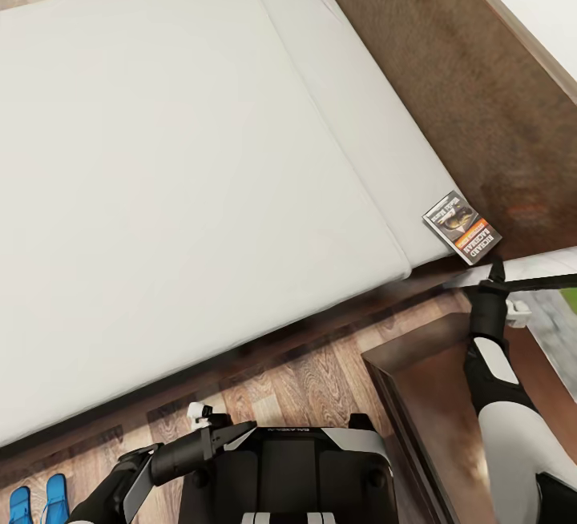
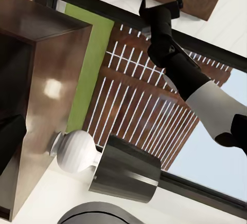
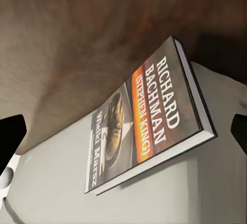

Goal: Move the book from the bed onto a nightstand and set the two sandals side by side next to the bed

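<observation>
Head view: book (image 1: 462, 227) lies flat on bed (image 1: 184, 187), near headboard (image 1: 449, 83).

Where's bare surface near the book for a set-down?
Nightstand top is bare beside the right arm. The mattress is open all the way from the book leftward. Tight spot: the book sits against the headboard, with the right gripper just below it.

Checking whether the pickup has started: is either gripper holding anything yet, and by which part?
Nothing is held. The right gripper is open just short of the book, which lies on the bed. The left gripper holds nothing.
</observation>
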